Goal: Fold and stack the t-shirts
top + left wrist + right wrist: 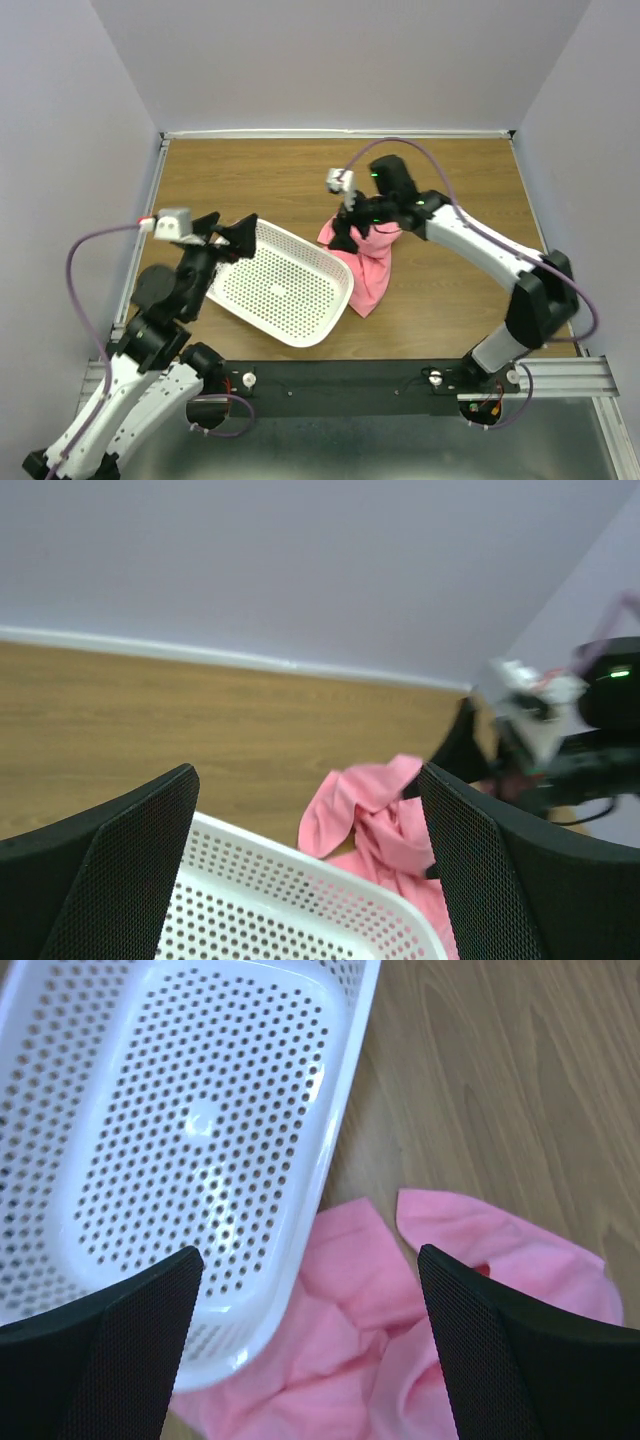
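1. The t-shirt (372, 275) is found as a crumpled heap roughly in the middle of the table (250, 170), a touch toward the right edge. One side is pressed up against the white basket (280, 290). Nothing's been folded, so the task is judged to be right at the start.
2. The right gripper (362, 228) is moving over the heap's edge by the basket, jaws spread wide with nothing pinched between them. In its wrist view loose cloth and the white basket are seen below the fingers. It's probably on its way to grip the basket's rim and move the basket.
3. The left gripper (230, 236) is wide open too, with nothing gripped. It's high above the basket's far-left rim, toward the table's left edge. Best guess: the basket is meant to be shifted aside so there's room for laying the shirt out.
4. The basket looks tipped in the top view, but whether it's flat on the table or propped up can't really be told.
5. Hard to make out:
   - Collar, sleeves and hems are lost in the folds.
   - The top of the heap is covered by the right gripper from above.
   - The shirt is cut off at the bottom of both wrist views.
   - Only one shirt is seen.
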`<state>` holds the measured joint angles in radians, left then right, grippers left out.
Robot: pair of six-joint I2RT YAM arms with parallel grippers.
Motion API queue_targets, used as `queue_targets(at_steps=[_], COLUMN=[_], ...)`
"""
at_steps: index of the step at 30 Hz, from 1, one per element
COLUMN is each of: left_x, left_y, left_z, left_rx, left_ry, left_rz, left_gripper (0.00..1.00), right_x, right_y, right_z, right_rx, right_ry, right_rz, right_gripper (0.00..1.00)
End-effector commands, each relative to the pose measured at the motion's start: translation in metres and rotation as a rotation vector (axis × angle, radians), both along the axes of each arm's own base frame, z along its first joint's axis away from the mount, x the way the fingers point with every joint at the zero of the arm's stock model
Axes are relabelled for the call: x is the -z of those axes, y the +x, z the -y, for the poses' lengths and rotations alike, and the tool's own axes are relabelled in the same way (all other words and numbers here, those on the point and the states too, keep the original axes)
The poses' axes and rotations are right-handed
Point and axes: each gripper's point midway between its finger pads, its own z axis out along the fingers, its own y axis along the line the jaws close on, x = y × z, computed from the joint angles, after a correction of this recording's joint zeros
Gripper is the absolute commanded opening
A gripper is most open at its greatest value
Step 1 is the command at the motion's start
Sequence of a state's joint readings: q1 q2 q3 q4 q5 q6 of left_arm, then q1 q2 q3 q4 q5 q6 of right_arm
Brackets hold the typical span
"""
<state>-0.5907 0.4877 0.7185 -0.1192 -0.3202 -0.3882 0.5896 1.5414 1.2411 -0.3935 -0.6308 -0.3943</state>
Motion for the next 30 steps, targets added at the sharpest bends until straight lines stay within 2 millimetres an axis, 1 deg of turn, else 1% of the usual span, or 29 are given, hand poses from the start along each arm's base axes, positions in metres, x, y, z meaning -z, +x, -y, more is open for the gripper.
queue_targets(at_steps=[1, 2, 3, 5, 6, 8, 9, 10, 11, 12, 13, 14, 16, 17, 18, 20, 21, 22, 23, 24, 27, 28, 30], left_x=[-0.014, -0.015, -0.024, -0.029, -0.029, -0.029, -0.027, -0.027, -0.028, -0.029, -0.031, -0.031, -0.033, -0.034, -0.034, -0.036, -0.036, -0.036, -0.037, -0.037, -0.039, -0.039, -0.039], left_y=[-0.021, -0.025, -0.033, -0.039, -0.040, -0.043, -0.044, -0.046, -0.048, -0.049, -0.052, -0.052, -0.054, -0.055, -0.056, -0.059, -0.059, -0.060, -0.062, -0.062, -0.064, -0.066, -0.066], left_z=[-0.036, -0.038, -0.043, -0.047, -0.051, -0.056, -0.059, -0.060, -0.058, -0.058, -0.058, -0.059, -0.061, -0.062, -0.064, -0.067, -0.068, -0.069, -0.070, -0.072, -0.076, -0.078, -0.080], left_rx=[-0.103, -0.102, -0.100, -0.101, -0.117, -0.132, -0.142, -0.141, -0.125, -0.121, -0.113, -0.114, -0.119, -0.123, -0.129, -0.134, -0.138, -0.138, -0.141, -0.147, -0.162, -0.166, -0.178], left_ry=[-0.070, -0.084, -0.096, -0.093, -0.086, -0.082, -0.079, -0.089, -0.093, -0.098, -0.106, -0.105, -0.112, -0.115, -0.120, -0.132, -0.136, -0.139, -0.143, -0.148, -0.158, -0.162, -0.166], left_rz=[0.143, 0.159, 0.195, 0.222, 0.218, 0.218, 0.207, 0.211, 0.217, 0.224, 0.236, 0.238, 0.243, 0.245, 0.244, 0.256, 0.256, 0.260, 0.264, 0.266, 0.273, 0.276, 0.275], left_gripper=[0.98, 0.98, 0.98, 0.98, 0.98, 0.98, 0.98, 0.98, 0.98, 0.98, 0.98, 0.98, 0.98, 0.99, 0.99, 0.98, 0.98, 0.98, 0.98, 0.98, 0.98, 0.98, 0.98], right_x=[0.051, 0.077, 0.074, 0.085, 0.095, 0.102, 0.113, 0.115, 0.119, 0.122, 0.131, 0.127, 0.125, 0.127, 0.116, 0.108, 0.098, 0.094, 0.088, 0.081, 0.071, 0.069, 0.061], right_y=[0.029, 0.031, 0.037, 0.041, 0.040, 0.037, 0.034, 0.033, 0.030, 0.030, 0.028, 0.031, 0.030, 0.031, 0.038, 0.050, 0.066, 0.080, 0.091, 0.110, 0.136, 0.153, 0.169], right_z=[-0.029, -0.038, -0.048, -0.060, -0.070, -0.077, -0.081, -0.084, -0.089, -0.090, -0.092, -0.098, -0.108, -0.112, -0.122, -0.132, -0.143, -0.146, -0.153, -0.164, -0.186, -0.197, -0.207], right_rx=[0.171, 0.166, 0.178, 0.177, 0.173, 0.165, 0.166, 0.165, 0.169, 0.182, 0.183, 0.193, 0.219, 0.230, 0.269, 0.356, 0.394, 0.502, 0.551, 0.642, 0.746, 0.803, 0.847], right_ry=[-0.247, -0.293, -0.282, -0.293, -0.308, -0.321, -0.340, -0.342, -0.342, -0.342, -0.349, -0.332, -0.294, -0.285, -0.245, -0.210, -0.167, -0.139, -0.108, -0.048, 0.061, 0.133, 0.225], right_rz=[0.022, -0.009, -0.015, -0.043, -0.063, -0.074, -0.092, -0.096, -0.114, -0.131, -0.163, -0.172, -0.233, -0.255, -0.276, -0.298, -0.288, -0.303, -0.305, -0.316, -0.349, -0.349, -0.339], right_gripper=[0.95, 0.95, 0.95, 0.93, 0.91, 0.89, 0.86, 0.84, 0.76, 0.71, 0.63, 0.45, 0.28, 0.19, 0.02, 0.00, 0.00, 0.01, 0.01, 0.01, 0.01, 0.01, 0.01])
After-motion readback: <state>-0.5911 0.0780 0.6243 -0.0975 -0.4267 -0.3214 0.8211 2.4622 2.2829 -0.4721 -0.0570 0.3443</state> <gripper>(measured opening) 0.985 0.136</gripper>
